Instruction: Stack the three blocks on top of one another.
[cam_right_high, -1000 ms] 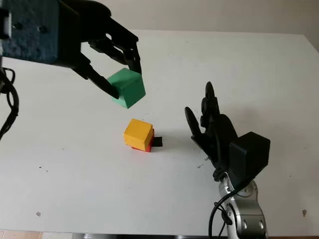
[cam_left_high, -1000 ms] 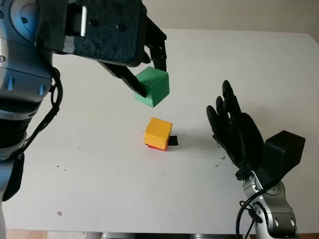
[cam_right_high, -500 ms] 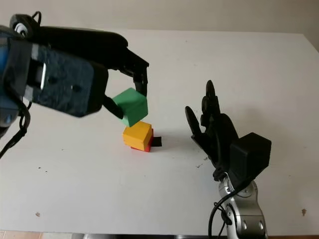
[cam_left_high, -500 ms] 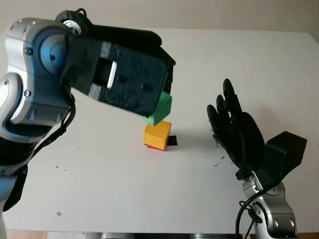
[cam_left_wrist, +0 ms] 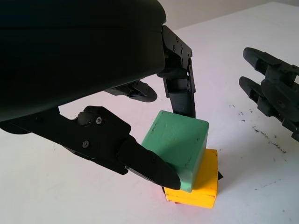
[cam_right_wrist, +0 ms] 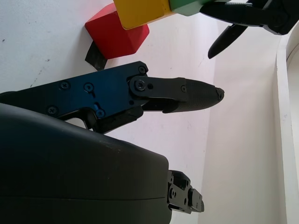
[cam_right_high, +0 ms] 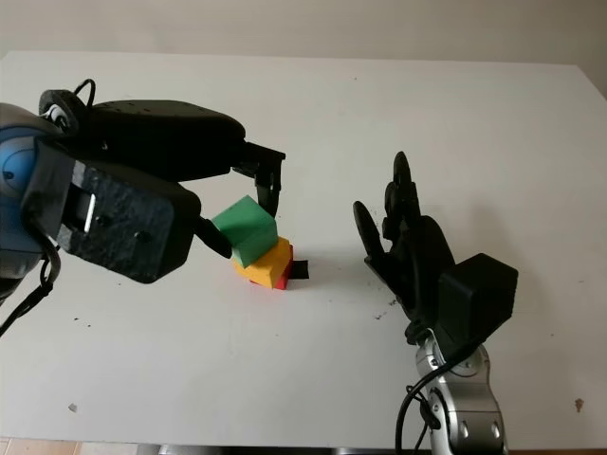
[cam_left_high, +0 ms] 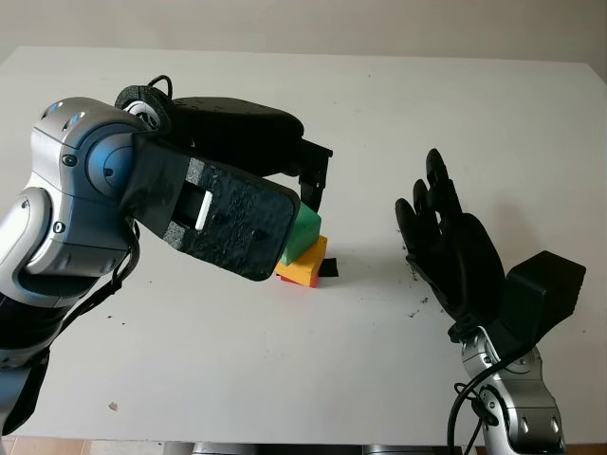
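Your left hand (cam_left_wrist: 161, 140) grips the green block (cam_left_wrist: 180, 142) tilted on the yellow block (cam_left_wrist: 198, 184), so releasing may topple it; your right hand (cam_left_high: 453, 254), open, waits nearby.

We see three blocks (cam_right_high: 261, 248) stacked mid-table (cam_right_high: 474, 123); our left hand (cam_right_high: 237, 213) grips the top one, right hand (cam_right_high: 408, 251) beside them.

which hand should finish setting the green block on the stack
Left. The left hand already grips the green block, tilted on the yellow block over the red block. The right hand is open, off to the side.
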You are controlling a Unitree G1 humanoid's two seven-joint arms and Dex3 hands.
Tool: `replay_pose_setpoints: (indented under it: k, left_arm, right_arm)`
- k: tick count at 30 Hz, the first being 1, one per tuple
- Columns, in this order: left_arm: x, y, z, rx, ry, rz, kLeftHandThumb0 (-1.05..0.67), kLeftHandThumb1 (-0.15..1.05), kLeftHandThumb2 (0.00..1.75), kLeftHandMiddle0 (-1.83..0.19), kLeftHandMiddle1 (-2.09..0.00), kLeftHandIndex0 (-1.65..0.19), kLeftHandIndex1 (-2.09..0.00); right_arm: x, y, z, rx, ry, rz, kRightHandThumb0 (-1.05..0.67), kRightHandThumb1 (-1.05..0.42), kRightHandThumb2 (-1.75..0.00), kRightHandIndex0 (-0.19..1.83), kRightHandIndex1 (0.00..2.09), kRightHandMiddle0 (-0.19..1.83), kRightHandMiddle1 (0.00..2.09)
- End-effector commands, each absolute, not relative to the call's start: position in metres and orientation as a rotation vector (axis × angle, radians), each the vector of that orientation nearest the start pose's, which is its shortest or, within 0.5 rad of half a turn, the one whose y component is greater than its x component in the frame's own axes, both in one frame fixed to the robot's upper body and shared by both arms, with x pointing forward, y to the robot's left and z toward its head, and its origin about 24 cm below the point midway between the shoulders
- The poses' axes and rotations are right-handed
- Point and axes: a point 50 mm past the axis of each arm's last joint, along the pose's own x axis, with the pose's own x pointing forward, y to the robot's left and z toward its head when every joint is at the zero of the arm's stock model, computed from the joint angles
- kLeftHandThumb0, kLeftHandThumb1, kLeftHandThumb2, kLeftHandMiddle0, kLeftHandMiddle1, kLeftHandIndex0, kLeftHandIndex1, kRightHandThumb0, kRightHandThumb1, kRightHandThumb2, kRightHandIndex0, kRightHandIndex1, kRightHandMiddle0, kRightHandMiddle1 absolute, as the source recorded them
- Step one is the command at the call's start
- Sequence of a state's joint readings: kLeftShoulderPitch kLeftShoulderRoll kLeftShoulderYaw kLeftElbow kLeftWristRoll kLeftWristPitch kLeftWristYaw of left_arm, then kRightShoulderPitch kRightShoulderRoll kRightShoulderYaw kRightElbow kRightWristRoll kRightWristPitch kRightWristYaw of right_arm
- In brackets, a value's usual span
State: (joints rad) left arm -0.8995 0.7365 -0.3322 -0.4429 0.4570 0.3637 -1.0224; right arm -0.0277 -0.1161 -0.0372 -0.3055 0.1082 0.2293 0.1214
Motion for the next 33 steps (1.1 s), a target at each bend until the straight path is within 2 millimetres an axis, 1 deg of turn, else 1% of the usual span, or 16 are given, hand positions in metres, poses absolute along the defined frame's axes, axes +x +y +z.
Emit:
replay_pose_setpoints:
  k: [1, 3, 9, 11, 14, 15, 16, 17, 19, 20, 22, 25, 33]
  left_arm:
    - [0.2721, 0.1089, 0.2878, 1.493, -0.348, -0.710, -0.40, 1.03, 0.06, -0.44, -0.05, -0.24, -1.55]
    - [0.2728, 0.1092, 0.2875, 1.471, -0.348, -0.706, -0.39, 1.03, 0.06, -0.46, -0.06, -0.24, -1.55]
    - [0.2761, 0.1086, 0.2873, 1.447, -0.358, -0.666, -0.38, 1.05, 0.06, -0.40, -0.03, -0.23, -1.54]
    - [0.2771, 0.1086, 0.2870, 1.436, -0.365, -0.659, -0.40, 1.04, 0.06, -0.42, -0.04, -0.25, -1.55]
    - [0.2783, 0.1092, 0.2864, 1.429, -0.354, -0.671, -0.41, 1.04, 0.06, -0.41, -0.04, -0.25, -1.54]
    - [0.2785, 0.1093, 0.2867, 1.437, -0.336, -0.681, -0.42, 1.05, 0.06, -0.38, -0.02, -0.22, -1.51]
    - [0.2789, 0.1095, 0.2870, 1.438, -0.320, -0.690, -0.44, 1.04, 0.07, -0.32, -0.01, -0.14, -1.33]
    - [0.2789, 0.1097, 0.2874, 1.439, -0.310, -0.697, -0.46, 1.04, 0.06, -0.28, -0.02, -0.12, -1.14]
    - [0.2781, 0.1101, 0.2885, 1.431, -0.294, -0.711, -0.51, 1.02, 0.06, -0.21, -0.04, -0.14, -0.71]
    - [0.2777, 0.1102, 0.2892, 1.424, -0.285, -0.718, -0.54, 1.02, 0.05, -0.16, -0.04, -0.15, -0.46]
    - [0.2771, 0.1105, 0.2902, 1.405, -0.273, -0.727, -0.57, 1.01, 0.05, -0.11, -0.04, -0.16, -0.23]
    - [0.2761, 0.1103, 0.2913, 1.404, -0.272, -0.723, -0.60, 1.01, 0.05, -0.08, -0.04, -0.15, -0.14]
    - [0.2766, 0.1115, 0.2904, 1.393, -0.284, -0.704, -0.60, 1.01, 0.05, -0.07, -0.05, -0.12, -0.08]
  right_arm:
    - [0.2517, -0.1662, 0.1007, -0.026, -0.111, 0.120, -0.70, -1.05, -0.42, -0.19, 0.00, -0.19, 0.02]
    - [0.2516, -0.1662, 0.1007, -0.020, -0.113, 0.119, -0.70, -1.05, -0.42, -0.19, 0.00, -0.19, 0.02]
    - [0.2513, -0.1654, 0.1006, -0.022, -0.115, 0.120, -0.70, -1.05, -0.42, -0.19, 0.00, -0.19, 0.02]
    - [0.2515, -0.1654, 0.1002, -0.017, -0.114, 0.121, -0.70, -1.05, -0.42, -0.19, 0.00, -0.19, 0.01]
    - [0.2512, -0.1652, 0.1001, -0.023, -0.113, 0.120, -0.70, -1.05, -0.42, -0.19, 0.00, -0.19, 0.01]
    - [0.2510, -0.1652, 0.1001, -0.023, -0.114, 0.123, -0.70, -1.05, -0.42, -0.19, 0.00, -0.19, 0.01]
    - [0.2508, -0.1652, 0.1000, -0.020, -0.114, 0.124, -0.70, -1.05, -0.42, -0.19, 0.00, -0.19, 0.01]
    - [0.2508, -0.1652, 0.0998, -0.016, -0.116, 0.122, -0.70, -1.05, -0.43, -0.19, 0.00, -0.19, 0.01]
    - [0.2509, -0.1653, 0.0996, -0.015, -0.112, 0.117, -0.69, -1.05, -0.42, -0.19, 0.00, -0.19, 0.02]
    - [0.2508, -0.1654, 0.0995, -0.012, -0.113, 0.116, -0.69, -1.05, -0.42, -0.19, 0.00, -0.19, 0.01]
    - [0.2508, -0.1655, 0.0997, -0.015, -0.115, 0.115, -0.69, -1.05, -0.42, -0.19, 0.00, -0.19, 0.02]
    - [0.2509, -0.1661, 0.0997, -0.018, -0.113, 0.117, -0.69, -1.05, -0.43, -0.19, 0.00, -0.19, 0.03]
    - [0.2500, -0.1675, 0.0994, -0.027, -0.115, 0.121, -0.69, -1.05, -0.43, -0.19, 0.00, -0.19, 0.02]
